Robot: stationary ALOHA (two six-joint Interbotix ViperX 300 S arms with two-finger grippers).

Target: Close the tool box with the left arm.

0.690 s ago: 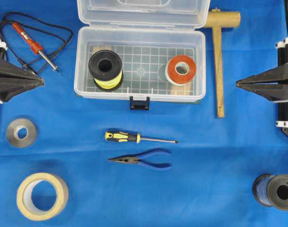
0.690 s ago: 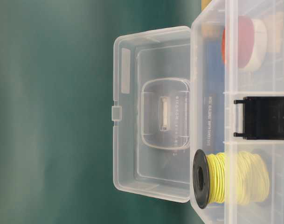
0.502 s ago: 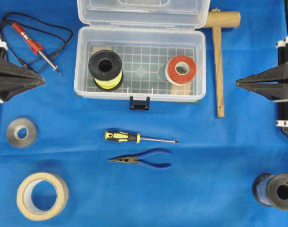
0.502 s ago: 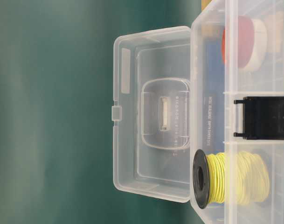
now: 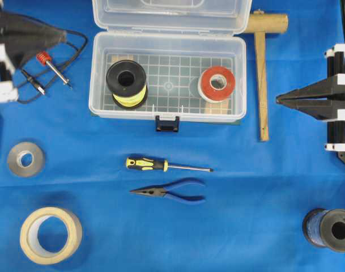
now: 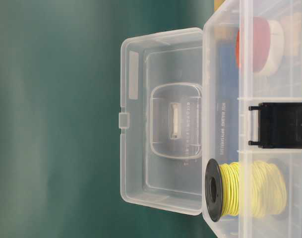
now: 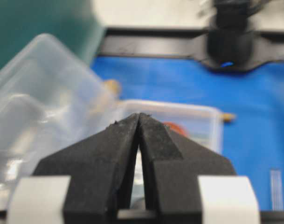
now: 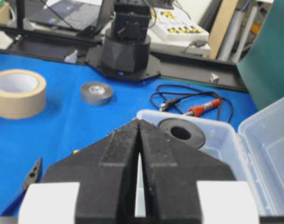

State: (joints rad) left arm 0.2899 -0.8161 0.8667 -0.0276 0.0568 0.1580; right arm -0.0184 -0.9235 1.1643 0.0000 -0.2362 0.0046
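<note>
The tool box (image 5: 167, 76) sits at the top centre of the blue table (image 5: 246, 187), its lid (image 5: 171, 14) standing open at the far edge, the dark latch (image 5: 167, 123) at the near rim; the left gripper (image 5: 62, 37) hangs at the upper left over the soldering iron (image 5: 50, 63), tips pressed together and empty, bare cloth between it and the box wall; the right gripper (image 5: 278, 100), likewise closed on nothing, points at the mallet (image 5: 262, 73) beside the box.

On the blue cloth (image 5: 246, 226): screwdriver (image 5: 166, 165) above pliers (image 5: 169, 192), masking tape (image 5: 50, 234), grey tape (image 5: 25, 158), soldering iron (image 5: 50, 65), wooden mallet (image 5: 262, 73), dark spool (image 5: 329, 229).
</note>
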